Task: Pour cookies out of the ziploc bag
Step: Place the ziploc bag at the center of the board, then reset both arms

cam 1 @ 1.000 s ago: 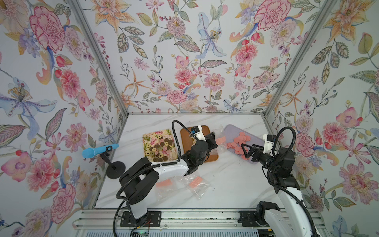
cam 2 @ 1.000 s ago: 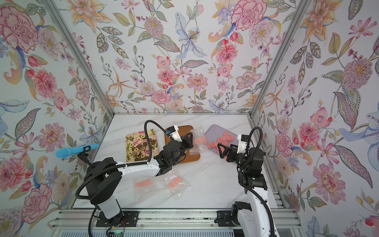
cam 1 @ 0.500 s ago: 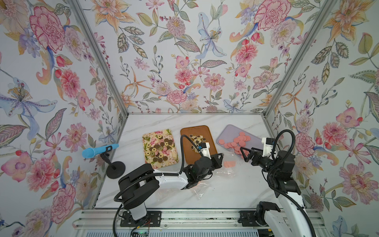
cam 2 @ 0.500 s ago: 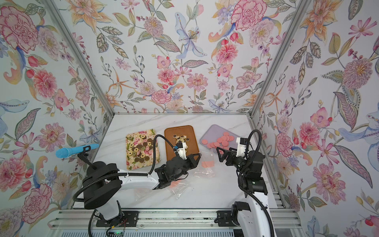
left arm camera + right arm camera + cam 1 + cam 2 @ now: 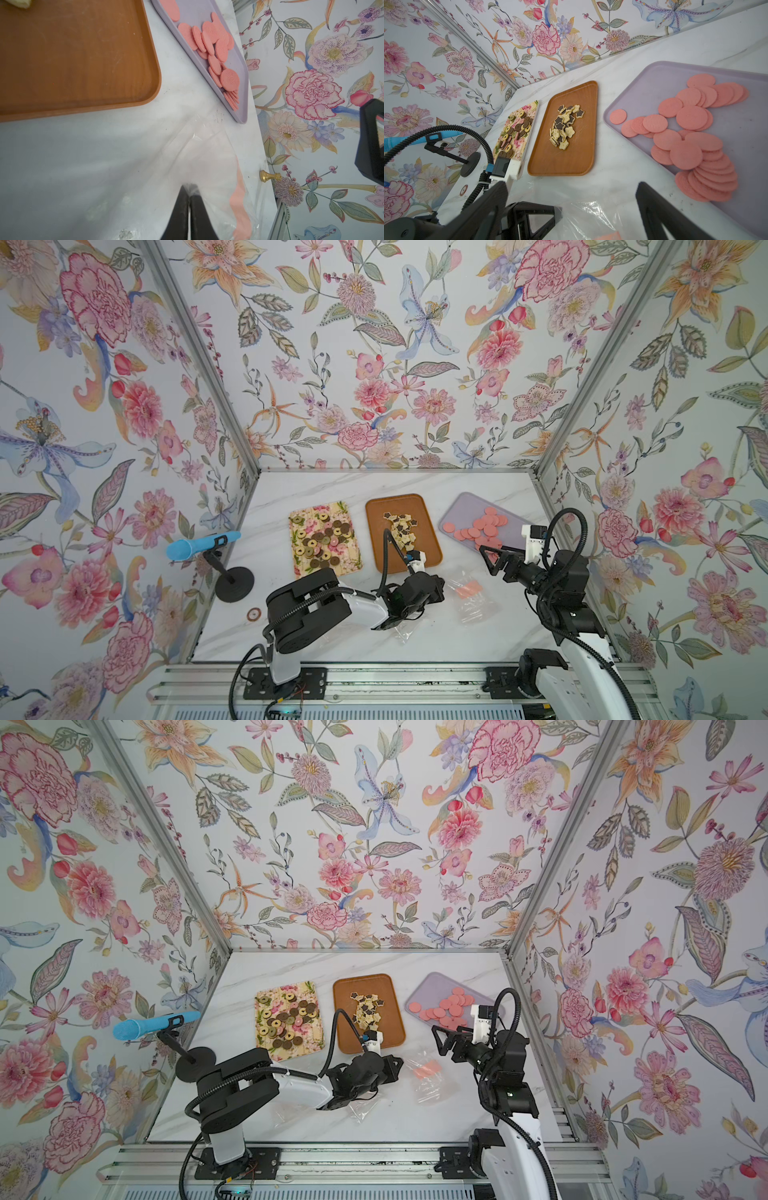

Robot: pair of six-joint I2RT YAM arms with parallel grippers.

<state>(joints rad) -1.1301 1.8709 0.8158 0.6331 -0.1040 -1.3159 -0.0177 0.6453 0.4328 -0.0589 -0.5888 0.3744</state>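
A clear ziploc bag (image 5: pixel 471 597) with a pink patch lies crumpled on the marble table between my two arms. My left gripper (image 5: pixel 440 584) is shut on its edge; in the left wrist view the film bunches at the fingertips (image 5: pixel 189 188). My right gripper (image 5: pixel 487 561) hangs open above the bag's far side, its jaws wide apart in the right wrist view (image 5: pixel 571 187) and empty. Pink disc cookies (image 5: pixel 482 526) lie on a purple tray (image 5: pixel 457 506). Star cookies (image 5: pixel 402 526) lie on a brown tray (image 5: pixel 428 556). Round and ring cookies (image 5: pixel 322 539) cover a floral tray (image 5: pixel 353 568).
A second clear bag (image 5: pixel 401 630) lies under my left forearm near the front edge. A blue microphone on a black stand (image 5: pixel 203 545) is at the left wall, with a small round disc (image 5: pixel 254 614) on the table near it. Floral walls close in three sides.
My left gripper has come back from over the brown tray toward the front with the bag, which now rests on the table. My right gripper has drawn back slightly and stayed open.
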